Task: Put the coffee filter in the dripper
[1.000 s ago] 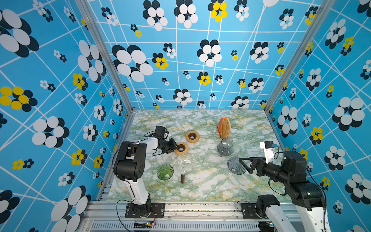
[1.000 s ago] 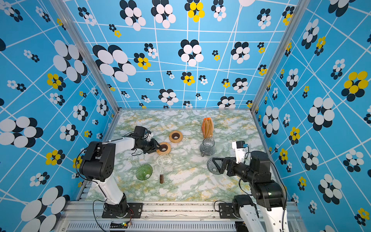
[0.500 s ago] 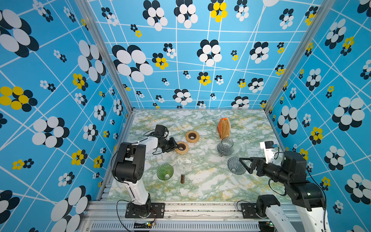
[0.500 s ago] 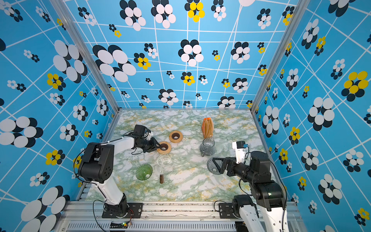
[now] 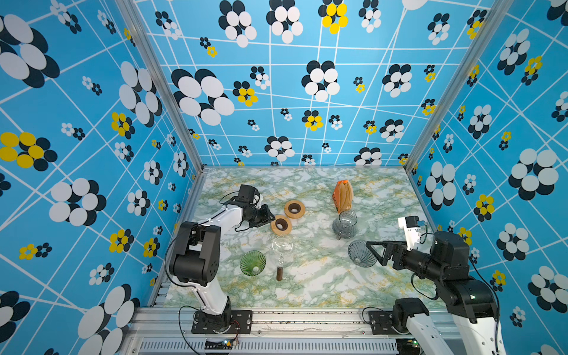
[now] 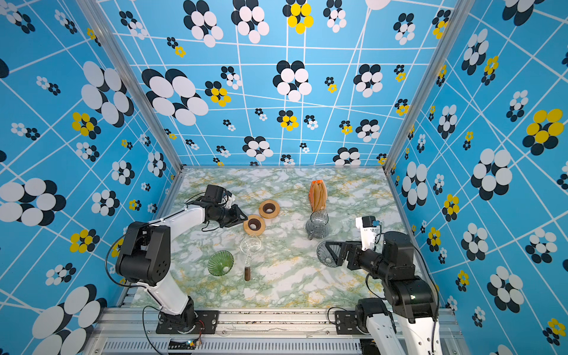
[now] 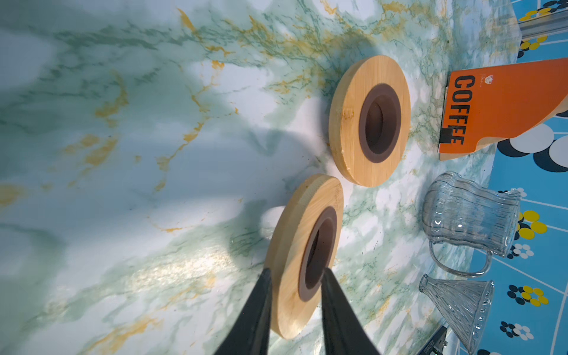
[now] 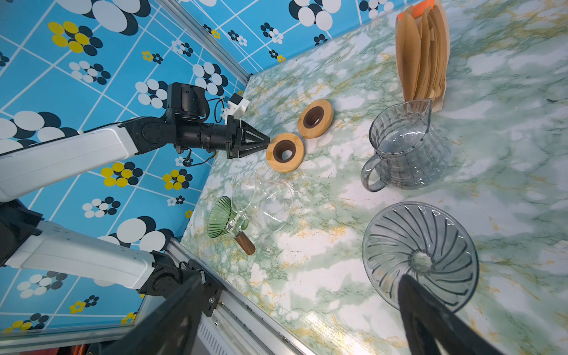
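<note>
Plainly, the coffee filters (image 5: 343, 196) stand upright just behind the glass pitcher (image 5: 345, 226): thin, limp paper, probably best pinched at one top edge. The grey dripper (image 5: 361, 253) sits just in front of the pitcher, beside the raised, outstretched right gripper (image 8: 299, 276), spread wide. Left of the pitcher, the left gripper (image 7: 295, 270) straddles the rim of a wooden ring (image 7: 285, 233), narrowed; whether it grips, I cannot tell.

Glossy marble-look table (image 5: 307, 289), wooden rings (image 5: 294, 209), ribbed glass dripper (image 5: 358, 253), brown paper filters (image 5: 343, 195)
</note>
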Robot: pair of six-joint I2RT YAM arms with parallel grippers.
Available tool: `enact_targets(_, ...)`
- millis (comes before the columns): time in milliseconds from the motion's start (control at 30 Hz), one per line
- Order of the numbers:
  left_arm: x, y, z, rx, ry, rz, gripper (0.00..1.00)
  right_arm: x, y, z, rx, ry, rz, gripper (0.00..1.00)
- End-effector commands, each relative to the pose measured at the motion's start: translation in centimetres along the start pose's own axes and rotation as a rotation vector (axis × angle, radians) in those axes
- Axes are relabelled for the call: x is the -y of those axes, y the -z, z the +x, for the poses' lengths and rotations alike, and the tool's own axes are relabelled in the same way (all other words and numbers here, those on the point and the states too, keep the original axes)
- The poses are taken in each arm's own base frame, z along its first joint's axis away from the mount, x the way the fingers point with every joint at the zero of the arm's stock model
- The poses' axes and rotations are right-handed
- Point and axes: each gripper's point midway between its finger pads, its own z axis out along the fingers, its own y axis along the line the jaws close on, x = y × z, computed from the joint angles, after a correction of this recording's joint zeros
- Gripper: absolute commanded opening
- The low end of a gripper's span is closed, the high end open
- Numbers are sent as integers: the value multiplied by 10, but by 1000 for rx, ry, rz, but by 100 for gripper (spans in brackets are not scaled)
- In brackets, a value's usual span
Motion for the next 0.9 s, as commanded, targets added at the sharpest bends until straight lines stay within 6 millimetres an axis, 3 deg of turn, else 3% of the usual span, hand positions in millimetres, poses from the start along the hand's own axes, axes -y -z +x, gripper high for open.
enact_targets(0, 1, -2, -1, -9, -9, -23, 30, 2, 1, 5, -8, -18, 12, 99)
enact_targets(400, -16, -9, 4, -6, 37, -48, 36, 1, -1, 4, -20, -18, 6, 99)
enact_targets(533, -17, -13, 8, -15, 52, -25, 38, -8, -2, 4, -37, -29, -47, 99)
enact_targets(633, -22, -14, 10, -6, 75, -14, 39, -16, -1, -1, -47, -48, -80, 99)
enact_targets(800, -25, -15, 6, 21, 132, 59, 42, -10, 3, -15, -14, -40, -9, 99)
enact_targets(867, -25, -16, 7, 22, 138, 62, 49, -11, 2, -22, -4, -53, -8, 99)
